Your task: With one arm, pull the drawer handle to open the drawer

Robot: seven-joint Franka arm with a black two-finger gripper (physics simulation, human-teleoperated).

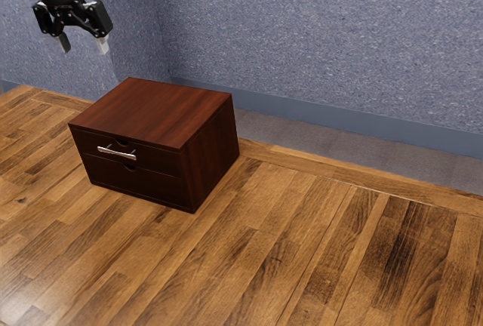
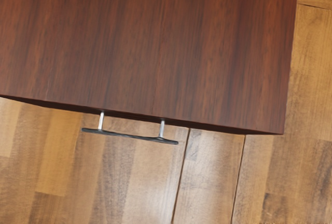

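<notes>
At the exterior view's left, the gripper (image 1: 83, 43) is hanging well above the cabinet (image 1: 155, 111), its fingers standing moderately apart and gripping nothing. Below it, the handle (image 1: 117, 152) is sitting on the upper drawer (image 1: 155, 158) on the cabinet's front face. That drawer is looking shut, flush with the lower one.

In the wrist view the handle (image 2: 129, 136) is jutting out past the cabinet's front edge on two posts, leaving a gap behind the bar.

The step in hand is probably the approach. The hand is going to need to come down in front of the cabinet, straddle the bar with the fingers, close, then draw straight out along the drawer's travel. The cabinet's top front edge is lying close to that path, so a careless descent risks striking it.

Further right, the plank floor (image 1: 324, 250) is stretching away to the wall (image 1: 339, 32), with nothing there blocking the pull.
</notes>
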